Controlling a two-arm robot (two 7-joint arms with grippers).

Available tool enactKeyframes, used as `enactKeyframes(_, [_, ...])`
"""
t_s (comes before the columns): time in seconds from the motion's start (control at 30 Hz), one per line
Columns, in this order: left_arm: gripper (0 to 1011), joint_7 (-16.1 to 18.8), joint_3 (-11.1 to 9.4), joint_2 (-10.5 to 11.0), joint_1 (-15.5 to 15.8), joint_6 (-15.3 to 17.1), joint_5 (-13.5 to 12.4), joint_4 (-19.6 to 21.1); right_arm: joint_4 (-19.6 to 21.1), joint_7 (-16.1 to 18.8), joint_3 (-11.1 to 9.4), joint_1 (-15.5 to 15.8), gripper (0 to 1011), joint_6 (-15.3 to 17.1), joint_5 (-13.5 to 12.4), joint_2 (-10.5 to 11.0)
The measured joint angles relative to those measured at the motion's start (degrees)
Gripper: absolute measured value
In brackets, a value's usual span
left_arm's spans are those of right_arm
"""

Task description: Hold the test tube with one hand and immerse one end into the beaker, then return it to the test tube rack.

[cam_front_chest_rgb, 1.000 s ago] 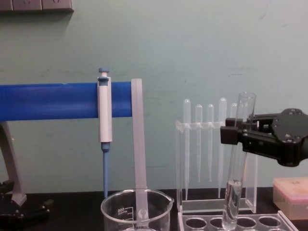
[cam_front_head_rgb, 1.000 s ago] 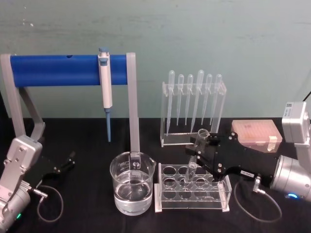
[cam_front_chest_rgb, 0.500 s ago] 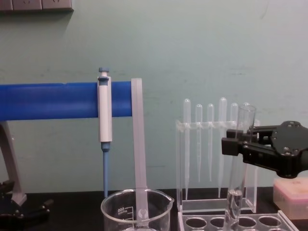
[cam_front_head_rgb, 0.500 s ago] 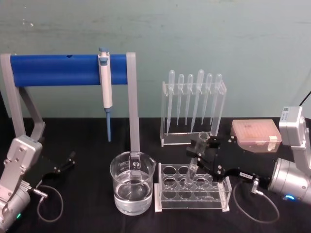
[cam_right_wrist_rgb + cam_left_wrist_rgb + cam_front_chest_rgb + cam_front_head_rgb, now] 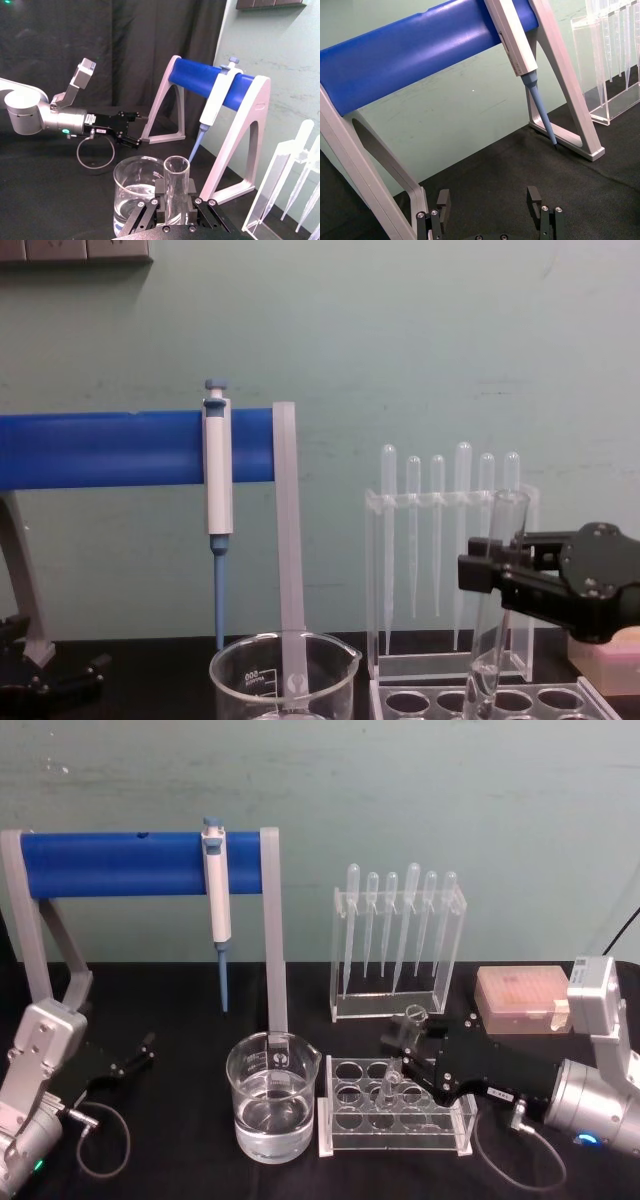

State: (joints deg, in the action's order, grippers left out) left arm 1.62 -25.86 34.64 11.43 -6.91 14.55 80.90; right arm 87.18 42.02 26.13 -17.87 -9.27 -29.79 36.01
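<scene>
My black two-jawed right gripper (image 5: pixel 408 1042) is showing a small white label, against a silver wrist. The clear glass test tube (image 5: pixel 488 602) is looking colourless, as is the wide clear glass beaker (image 5: pixel 272 1108) with faint white printed marks. At ten o'clock from the beaker, a bright blue cylindrical bar (image 5: pixel 120 863) is carrying a white-and-blue pipette (image 5: pixel 216 905). The black cloth tabletop (image 5: pixel 180 1160) is lying plain and unpatterned.

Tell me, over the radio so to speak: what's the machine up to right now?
Right gripper shut on test tube, its bottom in the clear rack. Left gripper open, parked at the table's left. Beaker beside rack, nothing blocking.
</scene>
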Motion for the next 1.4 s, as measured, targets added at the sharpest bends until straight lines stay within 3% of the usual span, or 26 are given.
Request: enactKeyframes(1.4, [1000, 0.00, 0.00, 0.00, 0.00, 0.00, 0.00, 0.00, -5.28, 1.04, 1.07, 0.68, 226, -3.42, 2.65, -2.47])
